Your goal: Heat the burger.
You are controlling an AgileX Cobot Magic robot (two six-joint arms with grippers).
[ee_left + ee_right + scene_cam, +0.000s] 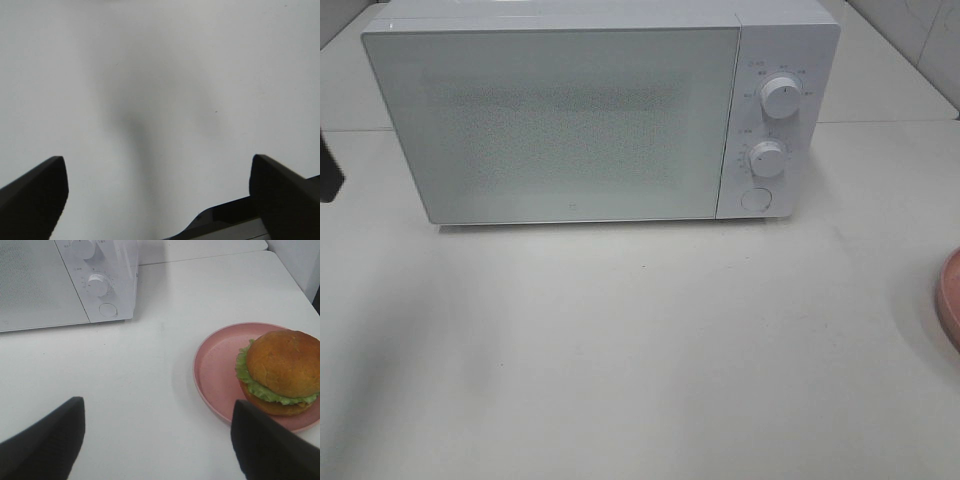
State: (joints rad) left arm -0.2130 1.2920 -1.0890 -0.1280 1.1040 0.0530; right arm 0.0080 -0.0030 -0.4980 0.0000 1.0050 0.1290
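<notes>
Both grippers gape, fingertips cropped; burger probably overhangs frame edge.

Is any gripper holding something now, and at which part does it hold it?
Nothing is held. The left gripper is open over bare table; the right gripper is open, apart from the burger.
</notes>
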